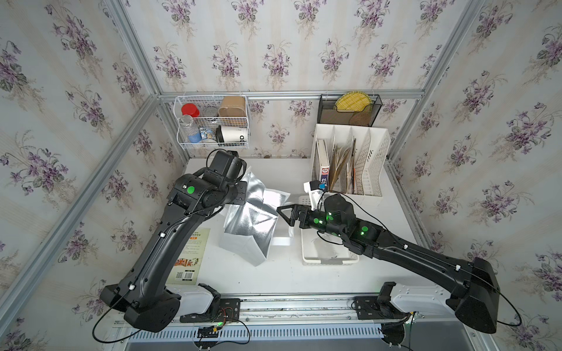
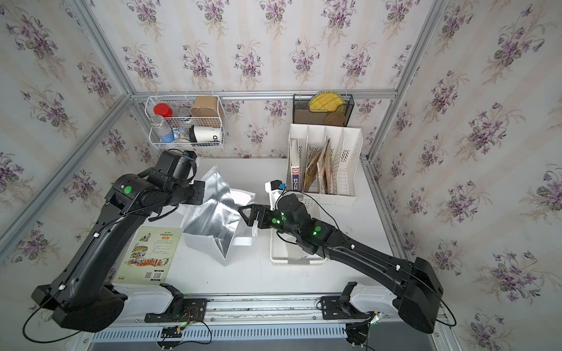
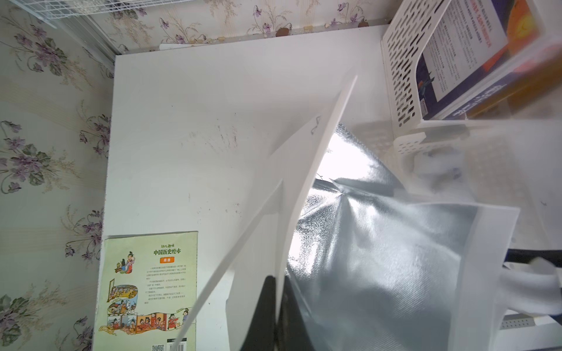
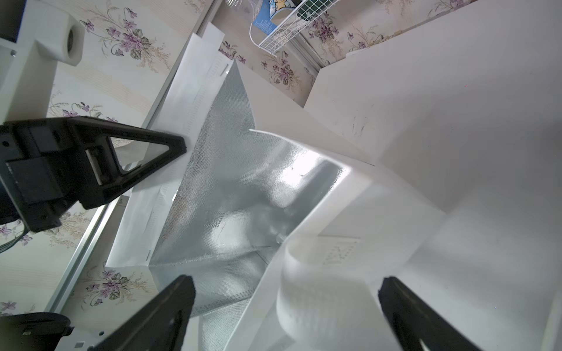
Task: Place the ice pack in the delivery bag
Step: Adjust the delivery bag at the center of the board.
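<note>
At the left a picture book (image 2: pixel 149 255) lies flat on the counter (image 1: pixel 273 279), under the left arm and no part of the job; next to it the left gripper (image 3: pixel 278 301) has its jaws shut on the white rim of the delivery bag (image 1: pixel 252 221), pinching the fabric edge on the bag's left, far side and lifting it, as the left wrist view shows; the bag stands slumped in the middle of the counter with its silver lining exposed, its mouth gaping upward and toward the right arm; the right gripper (image 1: pixel 284 216) hangs just beside that mouth on the bag's right, jaws spread wide with nothing between them, pointing leftward into the opening, so that the right wrist view looks down the foil walls with one white strap looping across between the fingertips; to the right again, under the right arm, sits a white basket (image 1: pixel 307 258), mostly hidden; the ice pack I cannot pick out for certain in any view, neither on the foil that shows nor in the basket's visible part; by my reading the right arm is the one placed to deliver, since the held-open mouth faces its jaws, and whichever way the pack lies, its path runs right to left across that rim.
</note>
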